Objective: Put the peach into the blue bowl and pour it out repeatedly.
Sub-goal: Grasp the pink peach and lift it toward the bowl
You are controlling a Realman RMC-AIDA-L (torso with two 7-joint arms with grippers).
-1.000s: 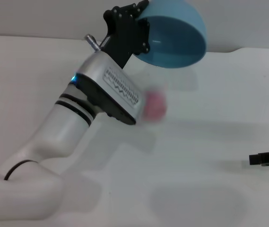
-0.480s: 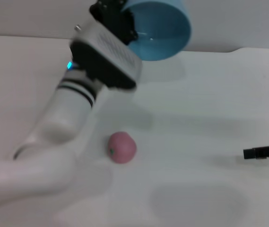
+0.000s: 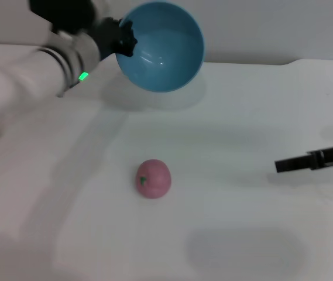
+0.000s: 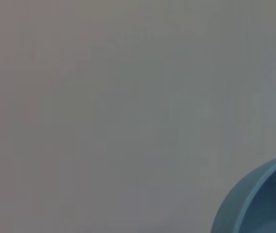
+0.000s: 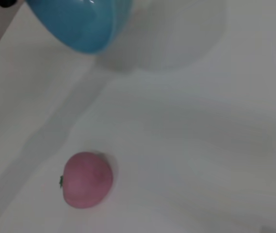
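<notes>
Left gripper (image 3: 121,38) is raised at the far left, pinching the rim of the blue bowl (image 3: 160,45). The bowl is held clear of the surface (image 3: 242,117), tipped so its opening faces toward the near side and slightly up. Its inside holds nothing. Its shadow falls on the surface just beneath and to the right of it.

The peach (image 3: 153,178) lies on the surface nearer than the bowl, well apart from the left gripper and roughly below the bowl in the head view. It rests on its own, touching neither gripper. A small green leaf mark shows on its left side.

Right gripper (image 3: 298,163) sits low at the right edge of the scene, well apart from the peach, pointing left toward it. Its black tip reads as one narrow bar; whether the fingers are spread or pressed together cannot be told.

Open room: bare surface all round the peach, with a wide gap between it and the right gripper. A faint rounded dark patch shows on the near part of the surface, right of the peach.

The surface is plain white and matte. Its far edge meets a pale grey wall (image 3: 271,29); at the far right that edge steps up slightly.
</notes>
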